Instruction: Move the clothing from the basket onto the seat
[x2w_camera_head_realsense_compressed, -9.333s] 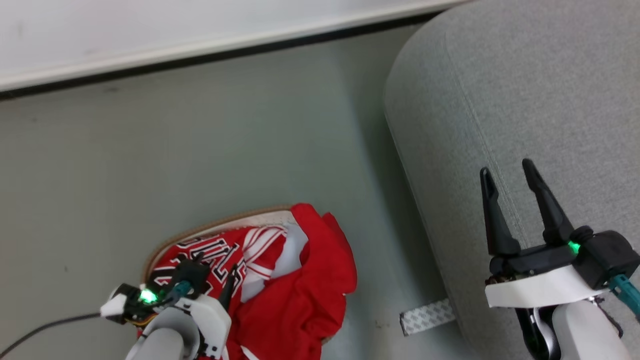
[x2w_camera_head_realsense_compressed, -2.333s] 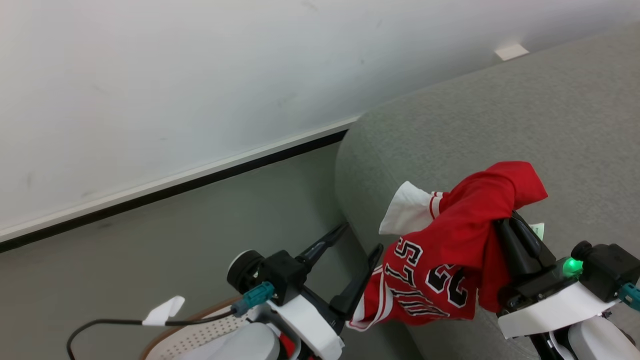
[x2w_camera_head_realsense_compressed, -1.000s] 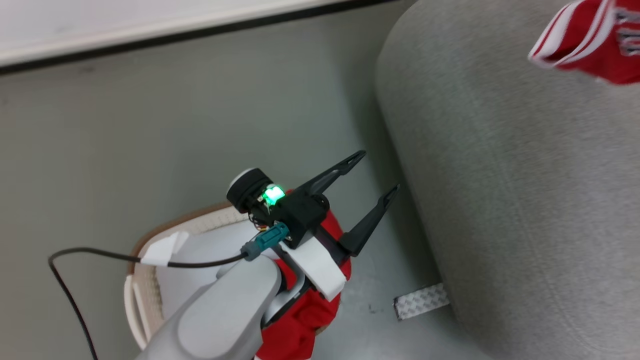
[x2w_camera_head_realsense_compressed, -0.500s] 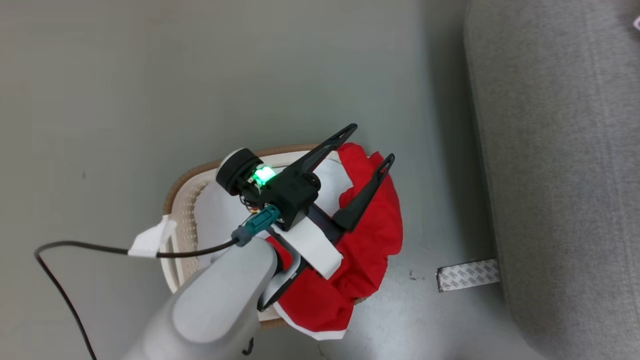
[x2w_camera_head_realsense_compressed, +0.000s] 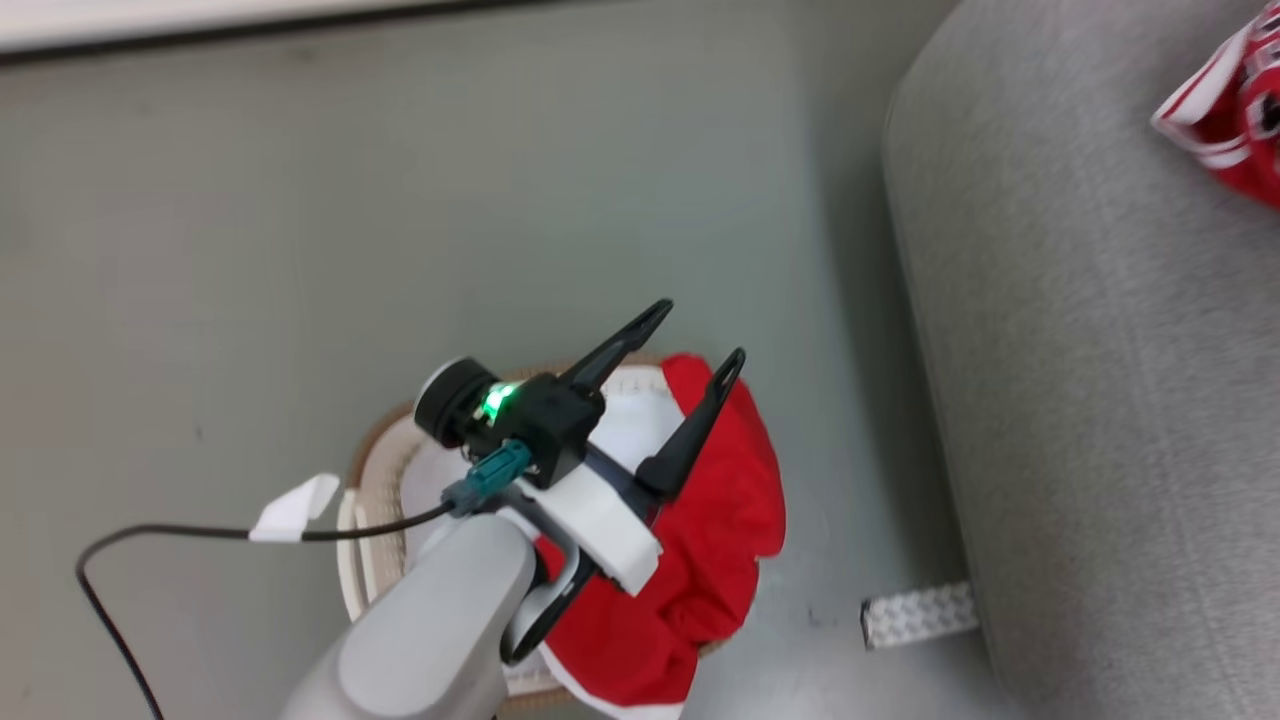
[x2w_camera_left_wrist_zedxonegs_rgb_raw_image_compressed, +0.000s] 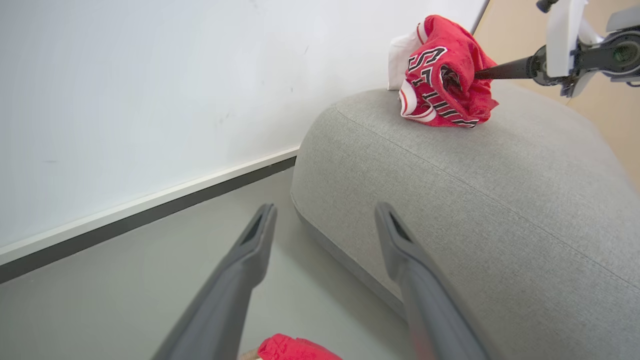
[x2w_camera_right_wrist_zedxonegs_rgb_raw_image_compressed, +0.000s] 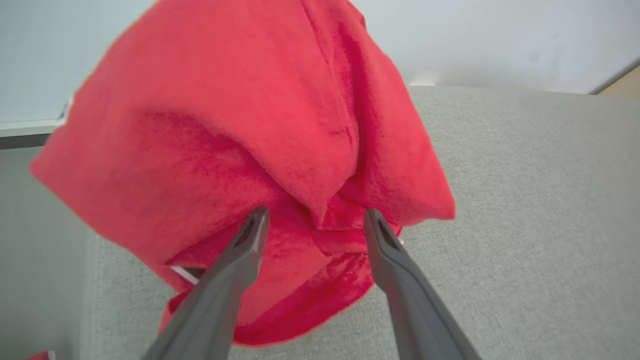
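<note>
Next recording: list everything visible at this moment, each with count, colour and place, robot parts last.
jersey: one, red with black-and-white lettering, bunched on top of the seat
plain garment: one, red, spilling over the basket's rim
basket: one, cream with brown rim, on the floor near the seat
seat: one, light grey, right side of the head view
tape strip: one, grey-white patterned, on the floor at the seat's base
floor: grey-green
wall: white, dark skirting line
cable: one, black, white tag, at the left arm
left gripper: one, dark fingers, open, above the basket
right gripper: one, dark fingers, open, at the jersey
</note>
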